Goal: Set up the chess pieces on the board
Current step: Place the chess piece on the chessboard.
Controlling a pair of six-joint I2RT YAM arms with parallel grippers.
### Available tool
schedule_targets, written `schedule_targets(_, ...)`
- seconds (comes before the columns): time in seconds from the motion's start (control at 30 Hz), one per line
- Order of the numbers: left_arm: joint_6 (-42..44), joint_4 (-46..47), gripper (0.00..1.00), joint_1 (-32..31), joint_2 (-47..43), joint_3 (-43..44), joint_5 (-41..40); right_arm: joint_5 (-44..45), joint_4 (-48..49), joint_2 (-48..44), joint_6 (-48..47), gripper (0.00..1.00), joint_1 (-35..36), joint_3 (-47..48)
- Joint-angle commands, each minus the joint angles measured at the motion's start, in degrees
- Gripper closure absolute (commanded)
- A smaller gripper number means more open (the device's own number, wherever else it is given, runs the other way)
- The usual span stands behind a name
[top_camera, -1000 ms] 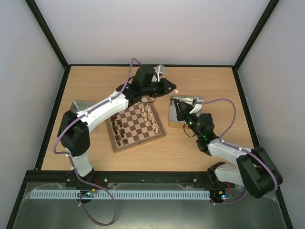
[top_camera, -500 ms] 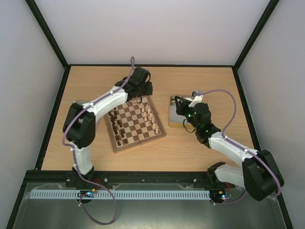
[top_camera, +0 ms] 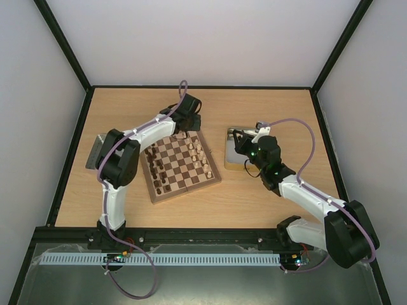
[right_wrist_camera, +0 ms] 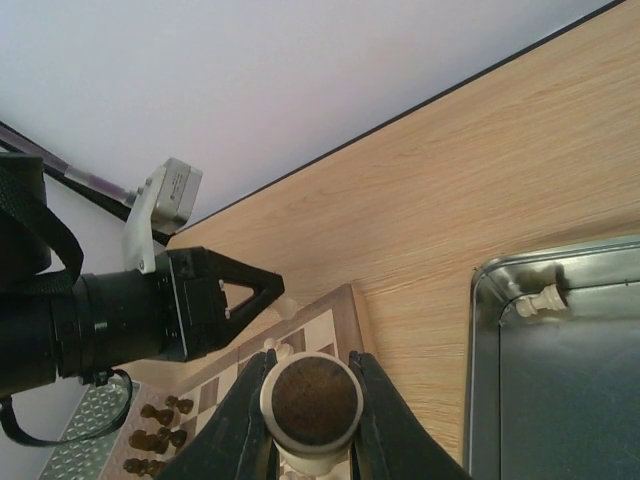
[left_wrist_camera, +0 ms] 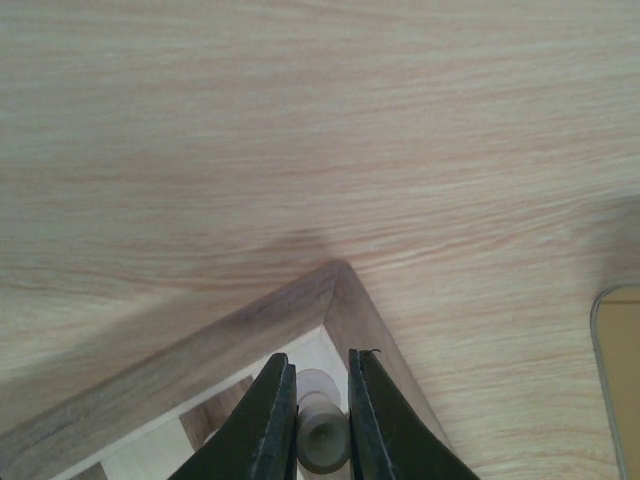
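The square wooden chessboard with brown and cream squares is partly set. Small dark brown chessmen stand along its left side and small pale cream chessmen along its right side. I cannot count them, but I judge that some places are not yet filled.

My left gripper is closed on a pale cream piece at the far corner square of the board; whether it already stands there I cannot tell. My right gripper clamps another pale piece with a brown felt base over the shiny rectangular metal tin beside the board.

In this tin I see only a single pale piece, lying in its far corner. A second grey metal tin sits to the left of the board; its content I cannot see.
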Motion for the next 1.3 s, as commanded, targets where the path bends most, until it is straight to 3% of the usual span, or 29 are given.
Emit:
schedule_targets(0.0, 1.3, 2.1, 0.89, 1.0, 2.0, 2.4, 1.7, 0.1, -0.7, -1.1, 0.7, 0.97, 0.3, 1.8)
schedule_targets(1.0, 0.8, 2.4, 0.82, 1.3, 4.3, -0.5, 2.3, -0.5, -0.8, -0.6, 1.2, 0.96, 0.3, 2.7)
schedule_targets(1.1, 0.8, 2.1, 0.78, 1.4, 4.4, -0.4, 2.8, -0.7, -0.8, -0.5, 1.3, 0.95, 0.3, 2.7)
schedule_targets(1.27, 0.6, 1.7, 0.63, 1.5, 4.3, 0.4, 3.1, -0.9, -0.8, -0.8, 2.0, 0.95, 0.3, 2.9)
